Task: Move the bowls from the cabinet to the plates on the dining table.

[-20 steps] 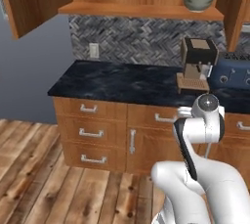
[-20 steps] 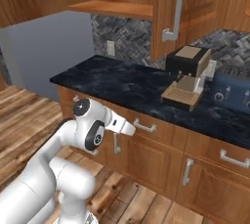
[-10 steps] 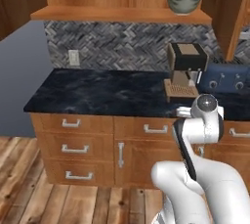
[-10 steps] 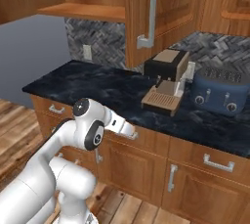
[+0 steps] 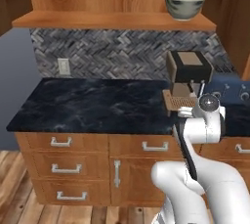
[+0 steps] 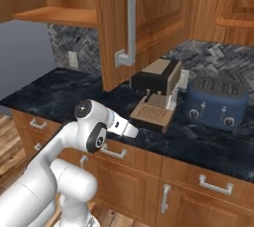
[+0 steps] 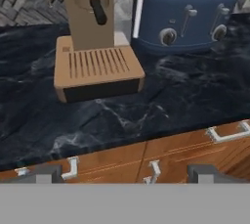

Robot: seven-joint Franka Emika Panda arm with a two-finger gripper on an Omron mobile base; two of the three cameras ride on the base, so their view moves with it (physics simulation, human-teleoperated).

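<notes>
Dark marble counter (image 5: 97,105) runs across in front of me, over wooden drawers (image 5: 66,142) with small metal handles. Nearest to me is my own gripper (image 7: 124,171), down at the counter's front edge; its jaws stand wide apart with nothing between them, the finger tips (image 7: 44,173) pointing at the drawer fronts. Just past it on the counter sits the coffee machine (image 6: 156,89), and beside that the blue toaster (image 6: 218,102). Above and furthest off, one bowl (image 5: 184,6) stands upright on the wooden shelf of the cabinet (image 5: 112,20), near its right end, directly over the coffee machine.

My worry is the climb: as I judge it, raising the arm straight from here takes the hand past the coffee machine's top and then the shelf lip, and a knock on either could shove the bowl back or tip it. The open cabinet door (image 6: 129,23) with its bar handle (image 6: 126,20) hangs close on the right side and could catch the elbow.

I can read no brand, label or writing on either appliance
</notes>
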